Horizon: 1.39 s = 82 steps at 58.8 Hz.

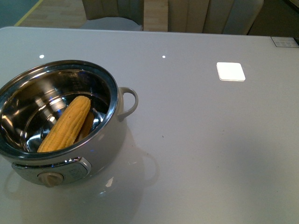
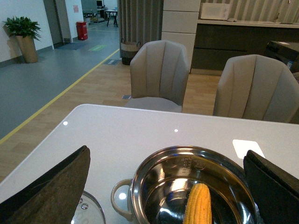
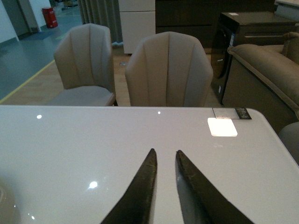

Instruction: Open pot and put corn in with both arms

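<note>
The cream pot [image 1: 100, 154] stands open at the table's front left, its steel inside shining. The yellow corn [image 1: 66, 123] lies slanted inside it, one end against the wall. In the left wrist view the pot [image 2: 154, 172] and the corn [image 2: 198, 203] sit beyond my left gripper [image 2: 166, 156], which is open with its fingers [image 2: 56, 186] wide apart short of the pot. My right gripper [image 3: 165, 151] is shut on nothing, hovering over bare table away from the pot. Neither arm shows in the front view.
A glass lid [image 2: 88, 212] lies on the table beside the pot's loop handle [image 2: 119, 198]. A bright square patch [image 1: 231, 71] shows on the white table [image 1: 210, 140]. Beige chairs [image 3: 167, 70] stand beyond the far edge.
</note>
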Each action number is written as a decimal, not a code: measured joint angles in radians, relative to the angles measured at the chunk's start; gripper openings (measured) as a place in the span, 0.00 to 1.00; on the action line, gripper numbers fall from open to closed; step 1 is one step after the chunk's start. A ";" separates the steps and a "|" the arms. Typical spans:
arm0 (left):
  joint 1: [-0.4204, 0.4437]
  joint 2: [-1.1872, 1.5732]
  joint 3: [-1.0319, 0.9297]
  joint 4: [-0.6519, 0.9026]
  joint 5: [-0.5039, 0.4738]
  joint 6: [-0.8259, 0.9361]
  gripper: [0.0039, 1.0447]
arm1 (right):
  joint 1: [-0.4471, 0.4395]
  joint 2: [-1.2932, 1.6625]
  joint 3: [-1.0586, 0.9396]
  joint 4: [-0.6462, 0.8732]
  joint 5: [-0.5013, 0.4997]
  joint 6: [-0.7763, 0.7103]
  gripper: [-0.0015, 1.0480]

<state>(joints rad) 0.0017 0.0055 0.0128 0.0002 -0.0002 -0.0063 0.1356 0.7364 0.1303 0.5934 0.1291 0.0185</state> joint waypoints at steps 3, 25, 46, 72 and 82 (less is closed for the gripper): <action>0.000 0.000 0.000 0.000 0.000 0.000 0.94 | -0.011 -0.029 -0.013 -0.012 -0.013 -0.005 0.02; 0.000 0.000 0.000 0.000 0.000 0.000 0.94 | -0.131 -0.218 -0.081 -0.133 -0.129 -0.013 0.02; 0.000 0.000 0.000 0.000 0.000 0.000 0.94 | -0.132 -0.358 -0.111 -0.215 -0.128 -0.013 0.02; 0.000 0.000 0.000 0.000 0.000 0.000 0.94 | -0.132 -0.519 -0.112 -0.375 -0.128 -0.013 0.02; 0.000 0.000 0.000 0.000 0.000 0.000 0.94 | -0.132 -0.560 -0.112 -0.417 -0.128 -0.013 0.02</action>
<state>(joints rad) 0.0017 0.0055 0.0128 0.0002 -0.0002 -0.0067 0.0032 0.1761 0.0185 0.1761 0.0010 0.0059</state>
